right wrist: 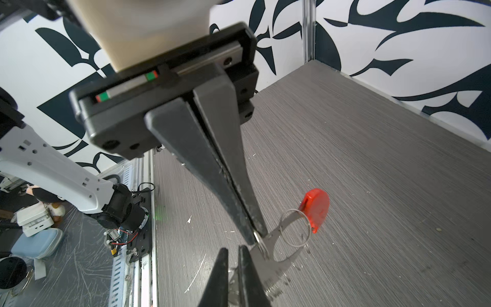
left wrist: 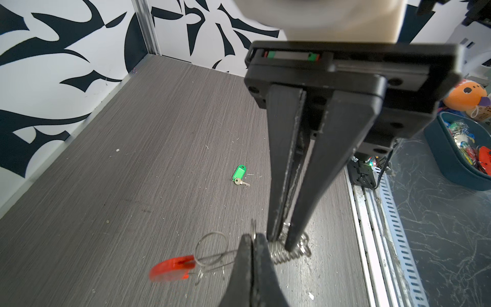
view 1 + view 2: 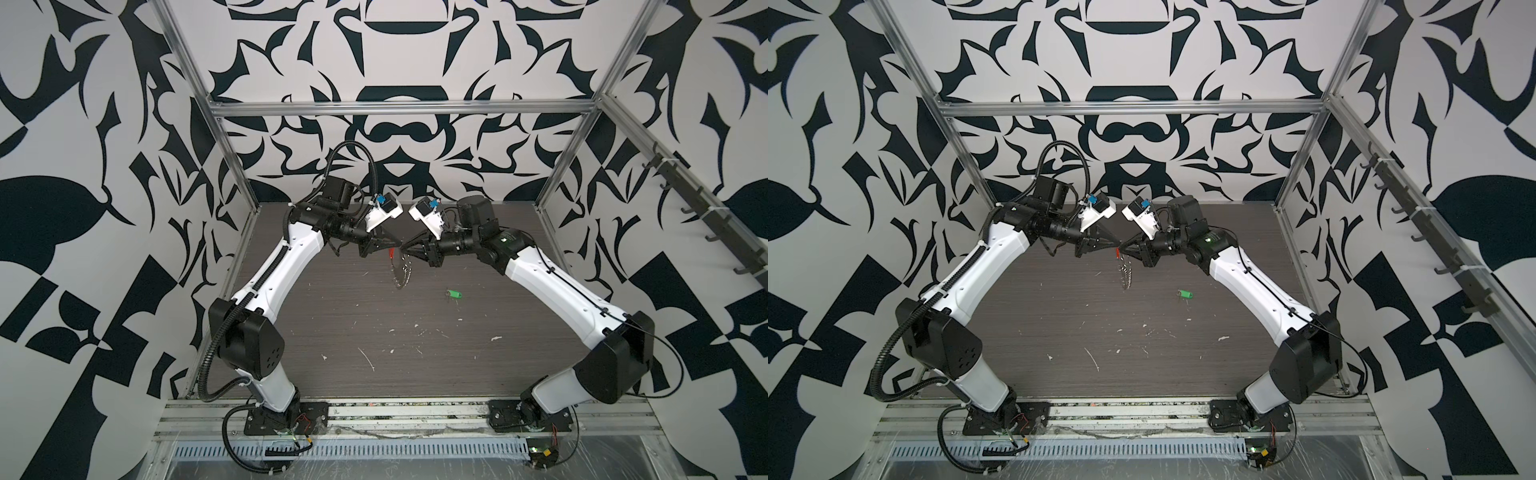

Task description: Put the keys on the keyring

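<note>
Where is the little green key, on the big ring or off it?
Off. The green key lies by itself on the table, apart from the keyring, which the robot's fingers hold up in the air.

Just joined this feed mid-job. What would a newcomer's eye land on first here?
The left gripper and right gripper meet tip to tip above the grey table, both pinching the keyring, a loop of small silver metal rings with a red-orange plastic segment. The small bright green plastic key tag lies alone on it, nearer the right arm.
</note>
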